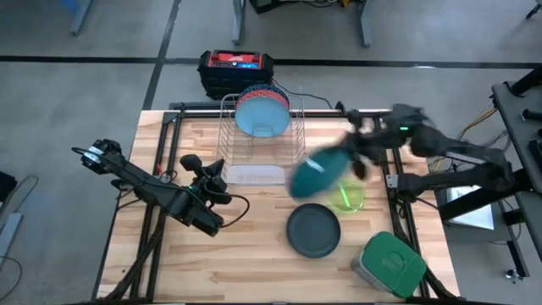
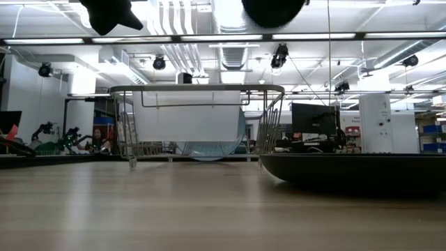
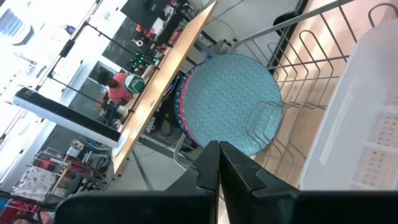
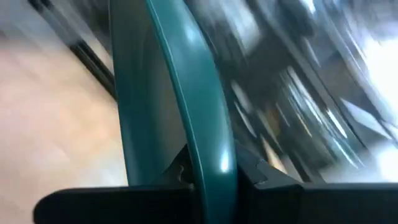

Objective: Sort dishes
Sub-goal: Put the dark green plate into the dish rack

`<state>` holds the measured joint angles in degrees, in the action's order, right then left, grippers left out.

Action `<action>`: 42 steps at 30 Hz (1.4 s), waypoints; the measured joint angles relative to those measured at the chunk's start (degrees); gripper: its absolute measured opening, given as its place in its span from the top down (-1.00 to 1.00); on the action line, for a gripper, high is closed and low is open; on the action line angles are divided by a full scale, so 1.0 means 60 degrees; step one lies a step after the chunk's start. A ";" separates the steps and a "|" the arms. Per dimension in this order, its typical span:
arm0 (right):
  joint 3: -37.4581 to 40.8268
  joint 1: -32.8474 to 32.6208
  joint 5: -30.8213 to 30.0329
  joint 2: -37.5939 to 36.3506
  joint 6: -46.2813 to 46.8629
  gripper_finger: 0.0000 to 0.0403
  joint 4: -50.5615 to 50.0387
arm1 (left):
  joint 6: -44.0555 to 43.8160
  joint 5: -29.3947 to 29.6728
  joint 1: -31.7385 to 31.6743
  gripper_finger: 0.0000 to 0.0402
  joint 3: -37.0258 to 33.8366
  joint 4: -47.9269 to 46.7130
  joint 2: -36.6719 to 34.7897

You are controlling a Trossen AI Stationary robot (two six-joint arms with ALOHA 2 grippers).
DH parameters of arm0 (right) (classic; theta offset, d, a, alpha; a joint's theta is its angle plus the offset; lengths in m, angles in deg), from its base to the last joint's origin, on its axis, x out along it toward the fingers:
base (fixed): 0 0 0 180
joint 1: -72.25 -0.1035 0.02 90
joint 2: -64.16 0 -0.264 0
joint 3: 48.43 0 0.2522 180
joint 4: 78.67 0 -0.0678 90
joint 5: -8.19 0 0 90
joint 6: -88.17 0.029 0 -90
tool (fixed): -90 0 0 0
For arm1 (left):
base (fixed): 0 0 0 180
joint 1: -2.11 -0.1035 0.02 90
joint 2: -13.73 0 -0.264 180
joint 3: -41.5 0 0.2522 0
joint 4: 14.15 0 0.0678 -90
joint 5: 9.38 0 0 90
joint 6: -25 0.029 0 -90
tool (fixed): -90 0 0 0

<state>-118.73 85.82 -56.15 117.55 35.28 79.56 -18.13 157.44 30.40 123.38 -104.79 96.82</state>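
My right gripper (image 1: pixel 356 161) is shut on a teal plate (image 1: pixel 318 174), held in the air right of the silver wire rack (image 1: pixel 254 140); the wrist view shows the plate (image 4: pixel 186 93) edge-on. A blue-speckled plate (image 1: pixel 261 115) stands on its rim at the rack's far end, with a red-patterned plate (image 1: pixel 254 90) behind it. A dark green plate (image 1: pixel 313 230) lies flat on the table. A neon-green shallow dish lies beside it. My left gripper (image 1: pixel 213 176) is shut and empty, left of the rack, pointing at the blue-speckled plate (image 3: pixel 230 99). My right gripper pinches the teal plate's rim (image 4: pixel 214 158) between its two fingers, one finger on each face. The fingers come from the table's right side. The plate is lifted clear of the table and tilted, reaching from the fingers toward the rack.
A grey container with a green lid (image 1: pixel 389 264) sits at the near right corner. A white tray (image 1: pixel 254 175) lies at the rack's near end. A black and red box (image 1: pixel 237 69) stands beyond the table's far edge. Bare wood lies at the near left.
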 joint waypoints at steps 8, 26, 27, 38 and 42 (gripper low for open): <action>0.0410 0.0913 0.6857 -0.1272 0.2375 0.89 -0.0107 | -0.0001 0.0020 0.0001 1.00 0.0000 0.0038 0.0004; 0.0287 0.0859 0.4957 0.0941 0.3703 0.89 0.0614 | -0.0004 0.0024 0.0001 1.00 0.0000 0.0057 0.0011; 0.0287 0.0908 0.4211 0.1126 0.4212 0.89 0.1111 | -0.0004 0.0033 0.0001 1.00 0.0000 0.0021 0.0011; 0.0254 0.2672 -0.2825 0.2681 0.8518 0.82 0.3809 | 0.0412 0.1763 -0.0275 1.00 -0.0015 -0.2163 -0.0228; 0.0107 0.2911 -0.3130 0.3944 0.8629 0.90 0.4228 | 0.1090 0.1884 -0.0823 1.00 -0.0109 -0.2151 -0.1191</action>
<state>-118.09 103.29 -74.93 141.21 87.05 104.93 -11.59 168.75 25.46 122.72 -117.70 89.67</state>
